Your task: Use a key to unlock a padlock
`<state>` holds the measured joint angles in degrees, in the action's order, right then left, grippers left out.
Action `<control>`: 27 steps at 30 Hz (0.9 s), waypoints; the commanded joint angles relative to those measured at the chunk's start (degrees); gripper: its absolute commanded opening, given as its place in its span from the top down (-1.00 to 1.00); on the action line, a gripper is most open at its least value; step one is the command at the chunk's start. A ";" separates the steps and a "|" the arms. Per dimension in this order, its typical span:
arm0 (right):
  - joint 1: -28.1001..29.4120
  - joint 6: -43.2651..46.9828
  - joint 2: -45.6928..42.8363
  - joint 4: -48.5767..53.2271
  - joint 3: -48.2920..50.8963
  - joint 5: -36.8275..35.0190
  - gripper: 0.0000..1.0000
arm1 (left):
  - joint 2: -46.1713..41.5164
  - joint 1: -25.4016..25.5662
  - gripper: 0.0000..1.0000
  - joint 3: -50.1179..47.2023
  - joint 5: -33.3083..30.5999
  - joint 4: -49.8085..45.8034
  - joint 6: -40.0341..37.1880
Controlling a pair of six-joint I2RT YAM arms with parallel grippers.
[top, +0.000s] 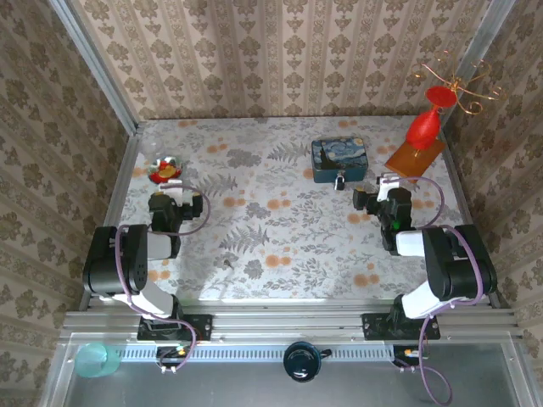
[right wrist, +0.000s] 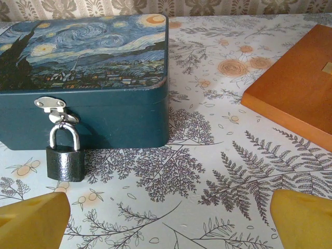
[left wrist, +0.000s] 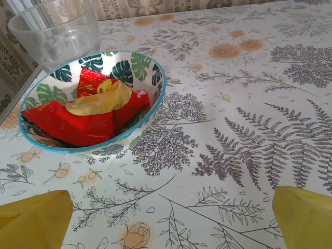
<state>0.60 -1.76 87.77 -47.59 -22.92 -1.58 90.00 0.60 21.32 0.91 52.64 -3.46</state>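
The small dark padlock (right wrist: 65,162) hangs by its silvery shackle from the hasp of the blue starry-night tin (right wrist: 88,78), resting on the table in front of it. From above, the padlock (top: 339,181) sits at the tin's (top: 339,158) near side. My right gripper (right wrist: 168,228) is open just short of the tin, with the padlock ahead and to its left and nothing between its yellow fingertips (right wrist: 33,220). In the top view this right gripper (top: 371,197) stands to the right of the padlock. My left gripper (left wrist: 171,228) (top: 167,197) is open and empty far to the left.
A leaf-patterned bowl (left wrist: 150,78) (top: 167,170) of red packets lies just ahead of the left gripper, with a clear cup (left wrist: 57,31) behind it. An orange board (right wrist: 295,88) (top: 416,157) and a red goblet (top: 424,125) stand right of the tin.
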 commanded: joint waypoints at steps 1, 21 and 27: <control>0.19 -0.01 -0.30 -0.22 -0.85 -1.73 -1.00 | -0.78 -0.43 -1.00 1.27 0.90 -0.17 -0.31; 0.19 -0.03 -0.29 -0.22 -0.90 -1.67 -1.00 | -0.77 -0.45 -1.00 1.18 0.85 0.00 -0.31; 0.19 -0.08 -0.27 -0.31 -0.82 -1.66 -1.00 | -0.85 0.60 -1.00 -0.41 2.82 2.71 -2.42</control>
<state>0.60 -1.76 87.77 -47.59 -22.92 -1.78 90.00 0.73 21.30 1.61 52.88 -3.92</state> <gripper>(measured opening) 0.999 0.999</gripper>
